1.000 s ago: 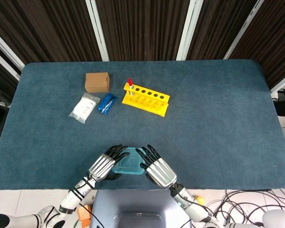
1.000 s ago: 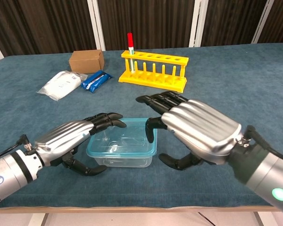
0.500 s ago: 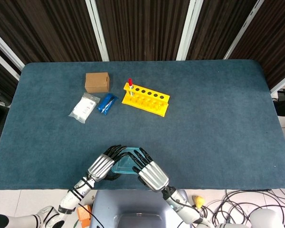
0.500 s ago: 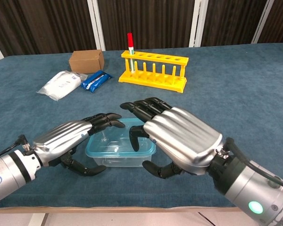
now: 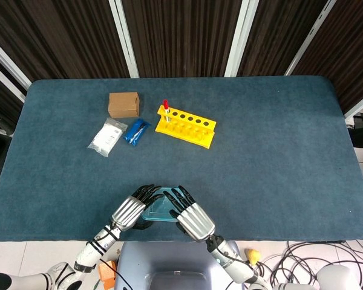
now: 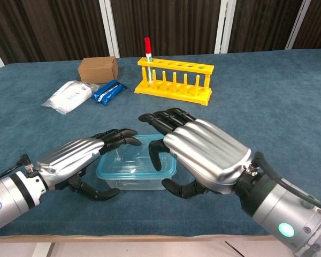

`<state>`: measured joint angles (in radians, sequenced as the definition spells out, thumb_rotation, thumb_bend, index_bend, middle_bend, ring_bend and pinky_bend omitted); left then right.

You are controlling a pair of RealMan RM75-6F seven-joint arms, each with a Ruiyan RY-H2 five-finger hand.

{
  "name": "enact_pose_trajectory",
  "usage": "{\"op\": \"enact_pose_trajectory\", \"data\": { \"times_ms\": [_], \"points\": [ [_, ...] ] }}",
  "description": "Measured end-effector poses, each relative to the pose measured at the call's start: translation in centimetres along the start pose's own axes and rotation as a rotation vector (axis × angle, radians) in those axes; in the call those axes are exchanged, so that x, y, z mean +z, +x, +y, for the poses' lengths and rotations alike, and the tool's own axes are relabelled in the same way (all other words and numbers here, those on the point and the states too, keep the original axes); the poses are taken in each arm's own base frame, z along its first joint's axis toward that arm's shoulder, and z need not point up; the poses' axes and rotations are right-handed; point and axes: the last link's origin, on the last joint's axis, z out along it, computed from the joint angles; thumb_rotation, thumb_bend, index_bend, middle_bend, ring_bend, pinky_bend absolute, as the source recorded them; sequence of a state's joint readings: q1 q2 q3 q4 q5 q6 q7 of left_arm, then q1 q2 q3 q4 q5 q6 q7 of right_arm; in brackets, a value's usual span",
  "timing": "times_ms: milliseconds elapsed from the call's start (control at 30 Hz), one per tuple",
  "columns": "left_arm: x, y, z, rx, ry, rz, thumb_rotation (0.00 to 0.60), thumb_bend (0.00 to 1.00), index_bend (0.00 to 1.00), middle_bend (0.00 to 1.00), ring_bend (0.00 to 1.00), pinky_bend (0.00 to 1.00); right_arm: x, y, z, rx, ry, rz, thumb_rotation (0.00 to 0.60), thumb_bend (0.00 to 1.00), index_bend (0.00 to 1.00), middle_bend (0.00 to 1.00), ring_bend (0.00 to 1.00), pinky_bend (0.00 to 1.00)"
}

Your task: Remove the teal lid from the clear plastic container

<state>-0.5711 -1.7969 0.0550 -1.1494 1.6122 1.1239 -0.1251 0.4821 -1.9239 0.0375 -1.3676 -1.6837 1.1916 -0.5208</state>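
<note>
Teal lid (image 6: 129, 156) is seen seated on the clear plastic container (image 6: 136, 180), which rests on the blue table (image 5: 272, 151) at the near edge, at about 6 o'clock from the table's centre. The table is covered in dark blue cloth.

The right hand (image 6: 203, 155) is arched over the container's right side, at 3 o'clock from it; its fingers (image 6: 163, 121) are spread and curved above the lid, and its thumb is curled toward the container's near right corner. Whether the lid is actually touched cannot be told. The left hand (image 6: 80, 158) is placed at 9 o'clock from the container, its fingers (image 6: 120, 136) held side by side and bent over the lid's left rim, with the thumb below against the container's near left side; a firm grip cannot be confirmed.

A yellow test tube rack (image 5: 186, 126) is set at 12 o'clock from the container, well apart, with one red-capped tube (image 5: 166, 107) upright in its left end. A brown cardboard box (image 5: 123, 104) lies at 11 o'clock, with a white packet (image 5: 106, 137) and a blue packet (image 5: 136, 131) just beside each other in front of it.
</note>
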Motion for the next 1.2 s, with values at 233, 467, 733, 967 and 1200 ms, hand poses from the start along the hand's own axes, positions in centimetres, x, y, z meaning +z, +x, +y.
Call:
{"op": "enact_pose_trajectory", "data": {
  "times_ms": [233, 467, 733, 967, 1200],
  "points": [
    [-0.1, 0.0, -0.1, 0.005, 0.001, -0.002, 0.600, 0.30, 0.29, 0.30, 0.10, 0.10, 0.3, 0.0, -0.3, 0.001, 0.000, -0.002, 0.600, 0.29, 0.55, 0.04, 0.00, 0.00],
    [-0.1, 0.0, -0.2, 0.009, 0.002, 0.001, 0.600, 0.30, 0.29, 0.30, 0.11, 0.10, 0.4, 0.1, -0.2, 0.001, -0.010, 0.000, 0.600, 0.29, 0.56, 0.04, 0.00, 0.01],
    [-0.1, 0.0, -0.3, 0.012, 0.005, 0.001, 0.600, 0.30, 0.29, 0.30, 0.11, 0.10, 0.4, 0.5, 0.2, 0.009, -0.021, 0.001, 0.600, 0.29, 0.56, 0.04, 0.00, 0.01],
    [-0.1, -0.1, -0.4, 0.015, 0.008, -0.002, 0.600, 0.30, 0.30, 0.31, 0.11, 0.10, 0.4, 0.7, 0.5, 0.007, -0.024, 0.002, 0.600, 0.29, 0.55, 0.04, 0.00, 0.01],
    [-0.1, -0.2, -0.4, 0.018, 0.007, -0.006, 0.600, 0.30, 0.31, 0.32, 0.12, 0.10, 0.4, 0.9, 0.7, 0.015, -0.029, 0.003, 0.600, 0.29, 0.55, 0.04, 0.00, 0.01]
  ]
}}
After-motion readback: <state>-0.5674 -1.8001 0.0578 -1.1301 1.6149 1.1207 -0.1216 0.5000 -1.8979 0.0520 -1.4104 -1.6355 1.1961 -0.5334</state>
